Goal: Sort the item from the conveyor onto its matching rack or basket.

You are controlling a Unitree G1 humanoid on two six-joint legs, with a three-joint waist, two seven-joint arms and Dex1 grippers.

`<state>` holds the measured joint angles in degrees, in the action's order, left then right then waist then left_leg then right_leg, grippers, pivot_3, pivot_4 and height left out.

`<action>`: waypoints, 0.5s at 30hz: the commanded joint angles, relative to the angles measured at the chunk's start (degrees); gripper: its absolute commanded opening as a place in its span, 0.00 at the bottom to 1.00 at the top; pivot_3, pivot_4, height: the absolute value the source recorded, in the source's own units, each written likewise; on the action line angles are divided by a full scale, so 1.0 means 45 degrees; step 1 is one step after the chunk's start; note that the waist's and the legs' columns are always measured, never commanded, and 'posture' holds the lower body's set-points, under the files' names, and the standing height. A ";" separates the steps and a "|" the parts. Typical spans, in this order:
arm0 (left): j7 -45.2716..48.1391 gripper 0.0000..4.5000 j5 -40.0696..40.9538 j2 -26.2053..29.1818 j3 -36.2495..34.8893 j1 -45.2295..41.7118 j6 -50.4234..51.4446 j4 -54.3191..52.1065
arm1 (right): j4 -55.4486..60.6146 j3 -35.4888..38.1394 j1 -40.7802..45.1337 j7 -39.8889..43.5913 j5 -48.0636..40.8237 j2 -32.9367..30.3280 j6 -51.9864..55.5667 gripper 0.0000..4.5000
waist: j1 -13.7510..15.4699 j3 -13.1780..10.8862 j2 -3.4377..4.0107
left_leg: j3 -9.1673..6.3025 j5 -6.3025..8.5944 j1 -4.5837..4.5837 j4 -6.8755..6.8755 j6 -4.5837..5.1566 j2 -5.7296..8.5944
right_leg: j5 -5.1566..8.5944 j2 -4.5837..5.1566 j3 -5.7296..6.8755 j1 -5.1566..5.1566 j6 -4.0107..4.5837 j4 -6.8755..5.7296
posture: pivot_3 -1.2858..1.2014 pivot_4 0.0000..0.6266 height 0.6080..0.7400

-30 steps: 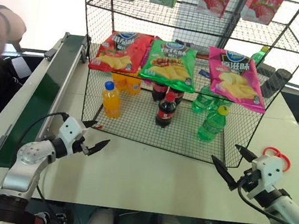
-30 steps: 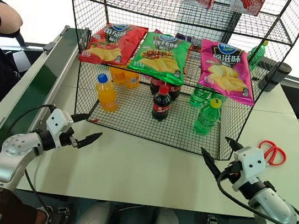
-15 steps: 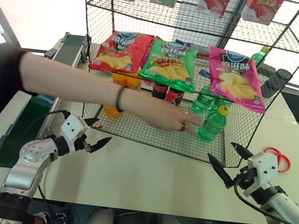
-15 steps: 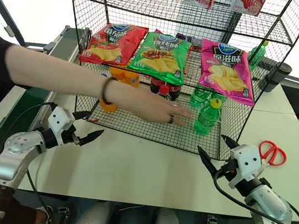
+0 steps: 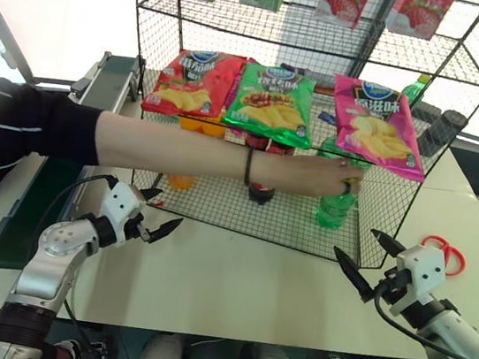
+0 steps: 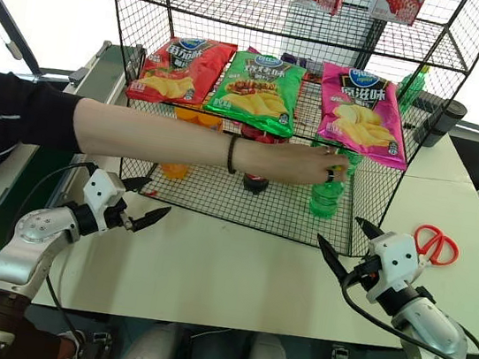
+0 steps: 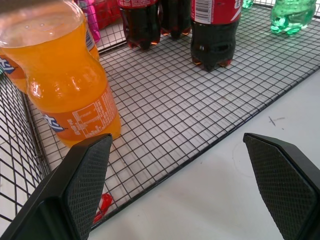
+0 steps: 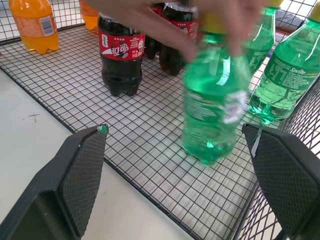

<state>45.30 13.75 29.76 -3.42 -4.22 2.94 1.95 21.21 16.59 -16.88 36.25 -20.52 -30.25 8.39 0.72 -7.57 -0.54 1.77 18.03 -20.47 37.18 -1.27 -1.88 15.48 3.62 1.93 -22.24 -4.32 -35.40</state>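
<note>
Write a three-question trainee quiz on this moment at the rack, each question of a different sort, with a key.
1. True or false: the left gripper is shut on the orange-drink bottle.
2. Multiple choice: the person's hand is on the cap of which bottle on the wire rack's bottom tier? A) the cola bottle B) the green soda bottle C) the orange-drink bottle
3. Fill in: the red-handled scissors lie on the table just beyond the ____ gripper.

Key:
1. False: both grippers are open and hold nothing; the orange-drink bottle stands on the rack.
2. B
3. right
</note>
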 commanded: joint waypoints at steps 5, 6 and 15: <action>0.0035 1.00 0.0065 0.0045 -0.0128 -0.0097 -0.0271 -0.0167 | 0.0334 -0.0026 0.0132 -0.0065 0.0005 0.0065 -0.0212 0.99 | 0.0000 0.0000 0.0000 | 0.0000 0.0000 0.0000 0.0000 0.0000 0.0000 | 0.0000 0.0000 0.0000 -0.0001 0.0000 0.0000 | 0.52 0.24 1.00; 0.0028 1.00 0.0071 0.0039 -0.0137 -0.0088 -0.0271 -0.0183 | 0.0316 -0.0050 0.0162 -0.0067 0.0018 0.0057 -0.0217 0.99 | 0.0000 0.0000 0.0000 | 0.0001 0.0000 0.0000 0.0000 0.0000 0.0000 | 0.0000 0.0000 0.0000 0.0000 0.0000 0.0000 | 0.52 0.24 1.00; 0.0032 1.00 0.0139 0.0020 -0.0241 0.0125 -0.0449 -0.0305 | 0.0212 -0.0192 0.0449 -0.0027 0.0068 0.0002 -0.0174 0.99 | 0.0000 0.0000 0.0000 | 0.0000 0.0000 0.0000 0.0000 0.0000 0.0000 | -0.0001 0.0000 0.0000 0.0000 -0.0001 0.0000 | 0.52 0.24 1.00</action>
<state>45.48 13.78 29.76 -3.45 -4.05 2.77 1.94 21.19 15.57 -15.26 36.25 -20.32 -30.25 8.34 0.73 -7.57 -0.54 1.77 18.03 -20.47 37.18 -1.27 -1.87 15.48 3.62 1.93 -22.24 -4.32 -35.40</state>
